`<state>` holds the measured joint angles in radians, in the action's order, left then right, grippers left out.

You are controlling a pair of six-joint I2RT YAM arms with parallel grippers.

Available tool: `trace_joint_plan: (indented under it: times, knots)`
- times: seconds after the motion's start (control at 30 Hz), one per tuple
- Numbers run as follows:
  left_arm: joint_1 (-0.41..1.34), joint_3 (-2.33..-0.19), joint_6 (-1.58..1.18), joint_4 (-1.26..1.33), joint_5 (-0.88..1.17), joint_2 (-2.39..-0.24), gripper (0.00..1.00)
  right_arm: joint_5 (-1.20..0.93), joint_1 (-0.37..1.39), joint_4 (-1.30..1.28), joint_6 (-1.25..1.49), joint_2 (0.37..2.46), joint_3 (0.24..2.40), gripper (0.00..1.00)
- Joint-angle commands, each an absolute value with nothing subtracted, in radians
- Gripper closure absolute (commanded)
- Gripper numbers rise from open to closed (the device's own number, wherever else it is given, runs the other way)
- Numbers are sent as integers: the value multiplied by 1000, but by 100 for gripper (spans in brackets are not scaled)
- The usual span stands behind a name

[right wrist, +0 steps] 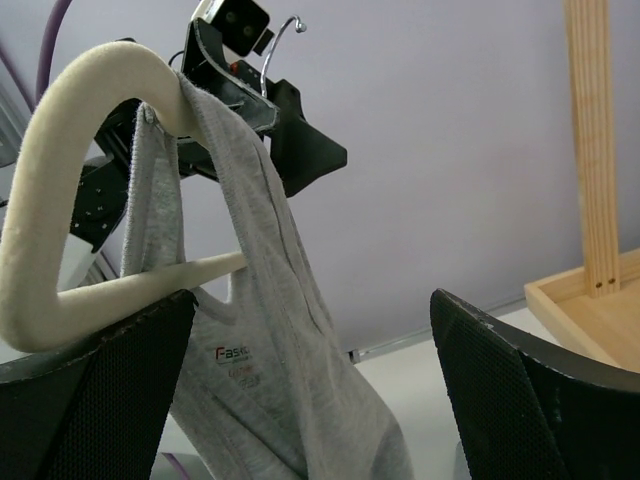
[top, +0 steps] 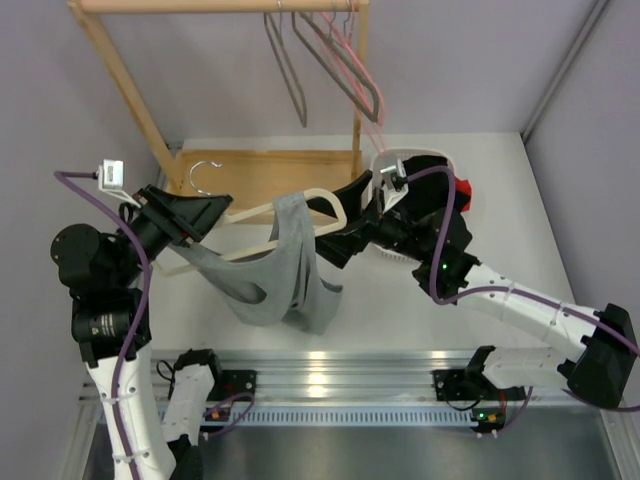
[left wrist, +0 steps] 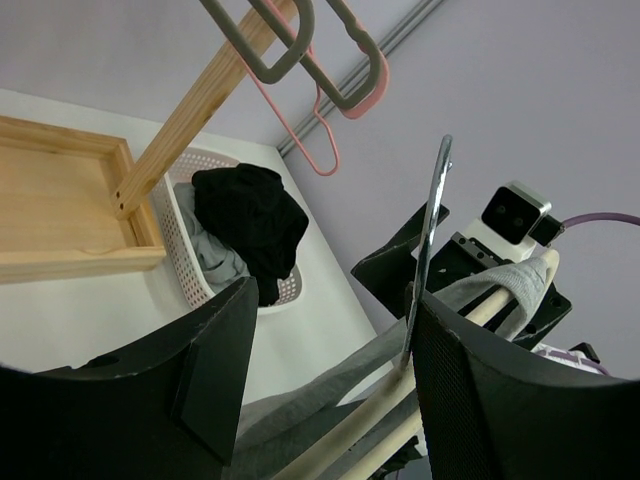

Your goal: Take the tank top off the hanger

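Beyond the hanger (right wrist: 40,150), a basket (left wrist: 185,265) holds clothes (left wrist: 250,215).

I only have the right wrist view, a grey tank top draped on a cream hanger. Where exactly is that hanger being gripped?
Observer: The left hand holds the hanger at its neck, right below the metal hook.
Operator: And my right hand, from above?
Observer: The right hand, open, sits at the hanger's end farthest from the left hand, beside the tank top.
Operator: Any place for the top?
Observer: A white basket holding black cloth stands on the table, close behind the right hand.
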<state>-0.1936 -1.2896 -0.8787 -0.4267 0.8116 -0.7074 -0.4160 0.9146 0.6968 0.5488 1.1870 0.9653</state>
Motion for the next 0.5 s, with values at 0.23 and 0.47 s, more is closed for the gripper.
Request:
trace_joint_plan:
  times: [0.23,0.47]
  knots:
    - [-192,-1310,-880,-345,804,-724,100,-453,922,796,537,1161,983,1]
    - [-190,-1373,-885,-341,819,-758,100,-426,923,773,447,1085,862,0]
